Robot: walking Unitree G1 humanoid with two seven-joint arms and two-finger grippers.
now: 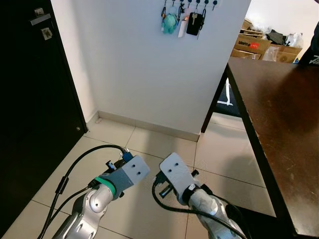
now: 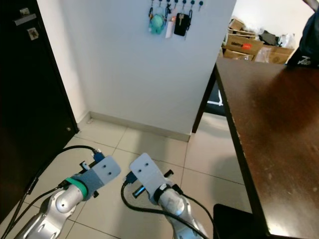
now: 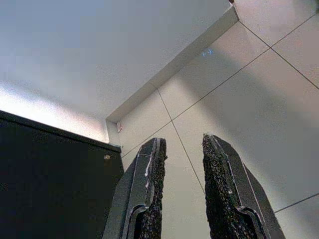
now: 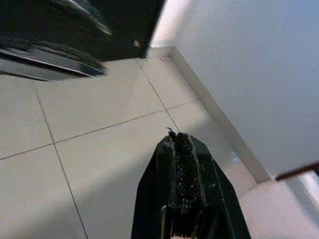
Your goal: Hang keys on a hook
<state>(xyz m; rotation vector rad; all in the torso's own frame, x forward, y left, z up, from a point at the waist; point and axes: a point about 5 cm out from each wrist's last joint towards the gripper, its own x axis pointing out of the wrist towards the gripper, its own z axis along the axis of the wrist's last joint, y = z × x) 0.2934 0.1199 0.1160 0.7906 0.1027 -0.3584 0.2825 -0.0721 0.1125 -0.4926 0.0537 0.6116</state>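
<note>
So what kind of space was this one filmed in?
Likely a home entryway: a dark door with a handle, a row of wall hooks hung with keys and a teal charm, tiled floor, and a dark wooden table.

Both arms held low in front of the body, forearms angled inward, wrist plates nearly meeting. Left pincer [image 3: 182, 189]: fingers apart, clear gap between the pads, nothing held. Right pincer [image 4: 182, 169]: fingers pressed together, pads touching, nothing visible between them. Both wrists point down and forward. Black cables loop off each forearm.
</note>
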